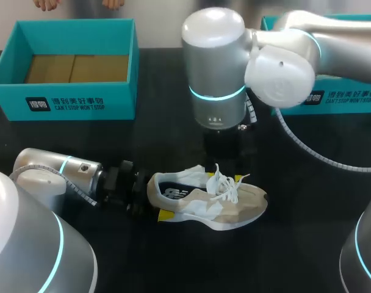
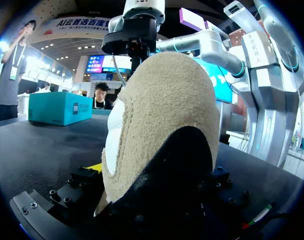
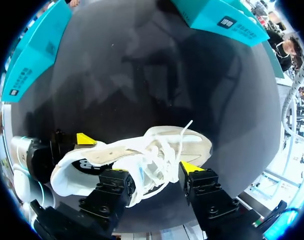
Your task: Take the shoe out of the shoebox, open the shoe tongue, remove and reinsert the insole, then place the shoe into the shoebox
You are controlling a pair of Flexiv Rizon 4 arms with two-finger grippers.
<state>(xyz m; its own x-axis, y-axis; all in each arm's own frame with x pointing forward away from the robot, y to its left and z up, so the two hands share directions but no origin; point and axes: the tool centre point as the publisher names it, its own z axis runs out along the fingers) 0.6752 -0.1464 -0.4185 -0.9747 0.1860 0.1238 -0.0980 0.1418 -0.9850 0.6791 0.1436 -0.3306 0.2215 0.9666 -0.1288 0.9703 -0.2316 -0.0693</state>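
Shoe (image 1: 207, 198): beige upper of napped, suede-like cloth, matt and slightly rough, with white woven mesh panels, white cord laces (image 1: 225, 186), a dark fuzzy heel patch and a smooth white rubbery sole. Shoebox (image 1: 75, 97): matt teal card outside, plain brown card on its floor; desk (image 1: 173, 122): black, smooth, with a dull sheen that throws faint reflections. Left tool (image 1: 156, 196) and right tool (image 3: 154, 175): matt black bolted blocks with yellow plastic-looking tips, on a left arm (image 1: 27, 244) and right arm (image 1: 213, 67) of smooth satin silver shell with glossy white caps.
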